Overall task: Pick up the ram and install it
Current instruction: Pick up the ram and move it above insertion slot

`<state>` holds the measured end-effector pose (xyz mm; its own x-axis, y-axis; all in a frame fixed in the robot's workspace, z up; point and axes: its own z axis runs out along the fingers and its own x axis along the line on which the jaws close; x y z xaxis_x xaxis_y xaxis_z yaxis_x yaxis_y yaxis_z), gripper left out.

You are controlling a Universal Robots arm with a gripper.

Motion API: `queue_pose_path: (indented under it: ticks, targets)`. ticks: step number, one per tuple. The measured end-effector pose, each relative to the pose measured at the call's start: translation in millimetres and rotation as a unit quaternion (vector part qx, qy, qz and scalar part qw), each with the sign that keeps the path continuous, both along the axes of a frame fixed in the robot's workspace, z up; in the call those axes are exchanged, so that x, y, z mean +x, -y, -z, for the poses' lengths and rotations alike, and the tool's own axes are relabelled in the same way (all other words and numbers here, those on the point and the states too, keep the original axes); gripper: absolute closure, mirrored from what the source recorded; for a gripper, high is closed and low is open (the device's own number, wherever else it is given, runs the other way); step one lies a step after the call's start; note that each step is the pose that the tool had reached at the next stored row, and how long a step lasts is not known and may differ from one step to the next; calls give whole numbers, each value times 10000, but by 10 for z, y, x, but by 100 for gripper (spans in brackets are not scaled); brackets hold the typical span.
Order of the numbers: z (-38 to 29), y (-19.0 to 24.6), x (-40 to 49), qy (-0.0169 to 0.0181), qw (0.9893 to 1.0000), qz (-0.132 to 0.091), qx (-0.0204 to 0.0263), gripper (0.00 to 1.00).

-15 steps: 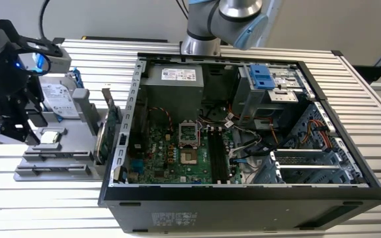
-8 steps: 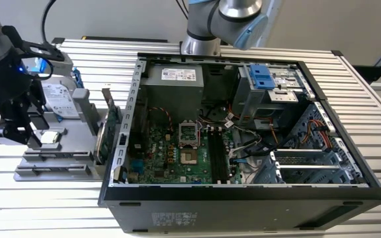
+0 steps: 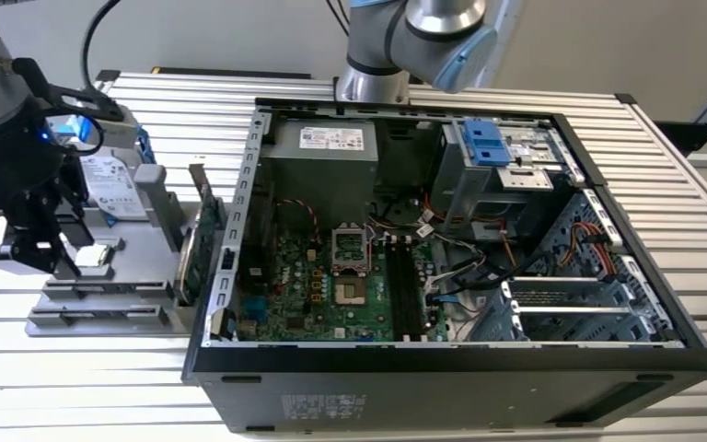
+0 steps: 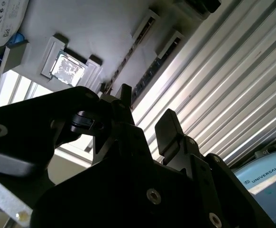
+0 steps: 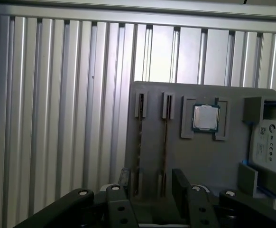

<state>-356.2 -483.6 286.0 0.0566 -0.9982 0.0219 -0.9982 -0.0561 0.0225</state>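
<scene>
jaws: apart, clamped on nothing, over the grey holder [image 5: 152,152] | ram [image 5: 165,142]: on edge in a holder slot, in line with the gap of the jaws | near: processor [image 5: 205,117], hard drive [image 5: 271,147] | green card [image 3: 202,226] stands between holder and open computer case [image 3: 452,382] on the counter [image 3: 84,387]

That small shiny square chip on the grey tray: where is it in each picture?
Exterior view: chip on the grey tray, exterior view's left.
Second wrist view: chip beyond the gripper.
First wrist view: chip beside the hard drive.
Shared landmark: grey tray.
</scene>
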Motion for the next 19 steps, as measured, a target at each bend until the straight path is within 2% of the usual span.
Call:
queue_pose_path:
  ticks: [12, 19]
  targets:
    - [96, -19, 0, 0, 9999, 0, -139, 0]
    - [151, -25, 0, 0, 9998, -1, -184, 0]
